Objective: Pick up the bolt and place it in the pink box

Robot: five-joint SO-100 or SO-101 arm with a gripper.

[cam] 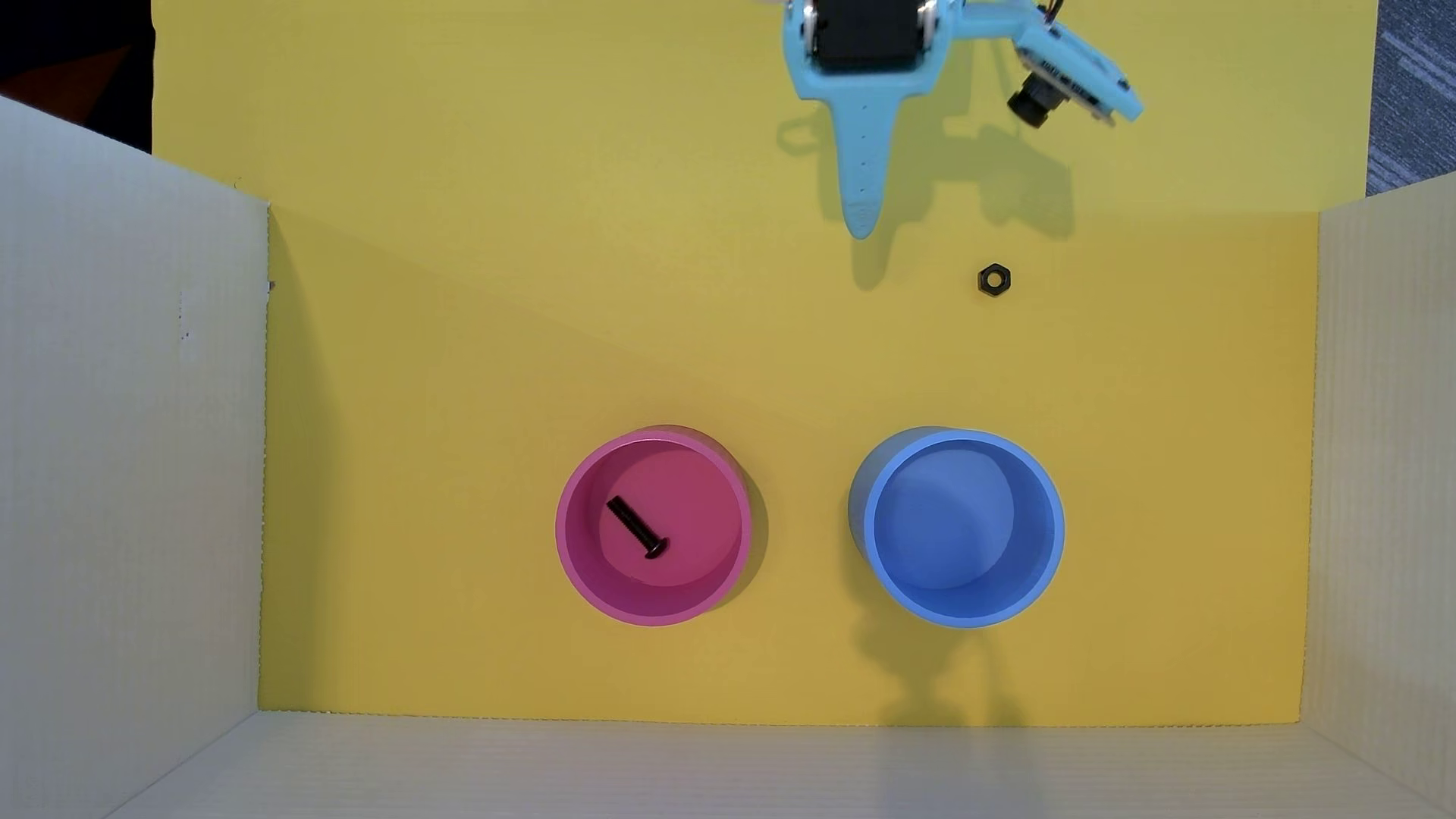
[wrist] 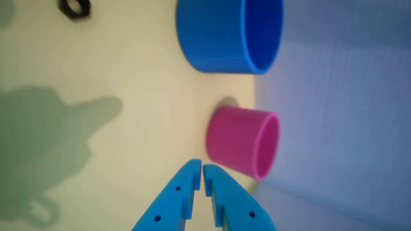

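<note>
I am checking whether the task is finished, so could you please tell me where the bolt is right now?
In the overhead view, the bolt lies flat inside the pink box, left of the blue container.

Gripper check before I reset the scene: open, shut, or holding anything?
Gripper: shut, holding nothing; the bolt lies in the pink box.

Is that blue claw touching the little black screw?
Apart. In the overhead view the tool hangs near the top edge, while the bolt lies inside the pink cup, with bare yellow floor between them.
</note>
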